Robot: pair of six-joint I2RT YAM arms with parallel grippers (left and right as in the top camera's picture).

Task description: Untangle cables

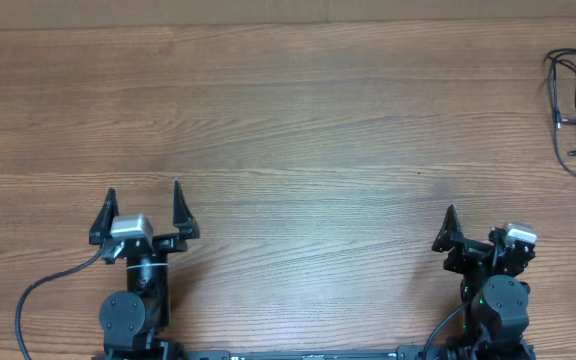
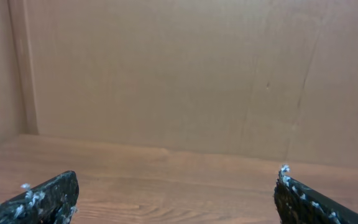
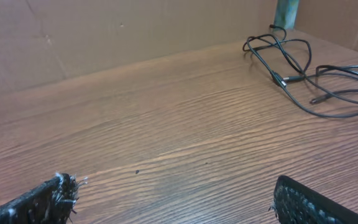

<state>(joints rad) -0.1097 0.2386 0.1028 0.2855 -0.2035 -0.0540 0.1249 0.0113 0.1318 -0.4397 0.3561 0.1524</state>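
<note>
Cables (image 3: pixel 281 79): loose black tangle at the far right edge of the table (image 1: pixel 288 120), well apart from both arms. Left pincer (image 1: pixel 143 192) and right pincer (image 3: pixel 173 183): released, grasping nothing. Hazard: a long reach could push the wires off the edge, or pinching several strands could tighten the knot.

The table (image 1: pixel 298 120) is matt brown wood grain, finely ridged. The cables (image 3: pixel 279 78) have smooth, slightly glossy black sheathing and small metal-looking tips. The left gripper (image 2: pixel 176 202) and right gripper (image 3: pixel 173 202) carry rough black pads flecked with white. The back wall (image 2: pixel 166 74) looks like matt, creased cardboard.
</note>
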